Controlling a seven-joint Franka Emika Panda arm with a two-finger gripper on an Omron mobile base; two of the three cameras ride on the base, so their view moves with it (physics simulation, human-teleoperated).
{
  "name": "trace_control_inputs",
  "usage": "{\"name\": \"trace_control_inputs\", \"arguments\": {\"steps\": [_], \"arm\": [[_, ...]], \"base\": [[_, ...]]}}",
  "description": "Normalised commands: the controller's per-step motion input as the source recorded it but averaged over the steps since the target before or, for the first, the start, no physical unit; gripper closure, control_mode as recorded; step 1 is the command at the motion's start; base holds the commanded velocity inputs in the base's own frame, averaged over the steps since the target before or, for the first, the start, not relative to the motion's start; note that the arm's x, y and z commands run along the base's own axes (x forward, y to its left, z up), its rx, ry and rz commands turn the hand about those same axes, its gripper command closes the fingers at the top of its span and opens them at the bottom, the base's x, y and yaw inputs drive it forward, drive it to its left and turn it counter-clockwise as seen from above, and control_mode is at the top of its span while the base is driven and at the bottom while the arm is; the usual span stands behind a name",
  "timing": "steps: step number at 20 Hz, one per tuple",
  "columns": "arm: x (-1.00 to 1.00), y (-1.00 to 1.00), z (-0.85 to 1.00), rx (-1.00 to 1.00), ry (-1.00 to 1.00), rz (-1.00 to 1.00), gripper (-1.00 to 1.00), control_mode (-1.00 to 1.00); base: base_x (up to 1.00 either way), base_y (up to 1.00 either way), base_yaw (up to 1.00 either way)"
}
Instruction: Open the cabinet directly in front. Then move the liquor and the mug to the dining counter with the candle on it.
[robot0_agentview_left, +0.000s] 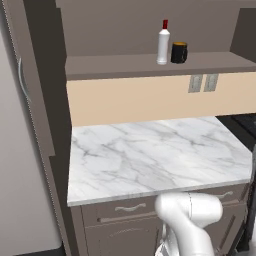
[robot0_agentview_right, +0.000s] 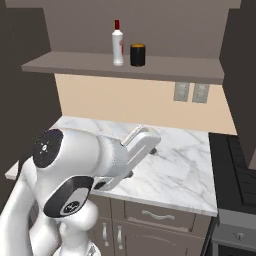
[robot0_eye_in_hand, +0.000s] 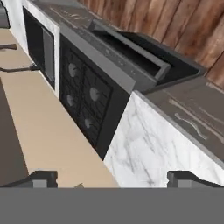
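The cabinet stands open, its left door swung aside with a silver handle on it. On its bottom shelf the liquor, a white bottle with a red cap, stands upright. The black mug sits just to its right, almost touching it. In the rolled hand view my gripper is open, its fingertips far apart with nothing between them, pointing at the stove and the worktop's edge. The dining counter and the candle are out of view.
A marble worktop lies below the shelf, backed by a beige backsplash with two outlets. A black stove adjoins it on the right. Base cabinet drawers run beneath. My arm reaches over the worktop.
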Motion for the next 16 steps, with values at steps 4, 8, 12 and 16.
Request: {"name": "trace_control_inputs", "arguments": {"steps": [4,8,12,16], "arm": [[0.03,-0.02,0.46,0.01,-0.61,0.20,-1.00,-1.00],[0.00,0.00,0.44,0.04,-0.66,0.10,-1.00,-1.00],[0.00,0.05,0.50,0.00,-0.54,0.12,-1.00,-1.00],[0.00,0.15,0.62,0.00,-0.47,0.08,-1.00,-1.00]], "base": [[0.00,0.00,0.00],[0.00,0.00,0.00],[0.00,0.00,0.00],[0.00,0.00,0.00]]}}
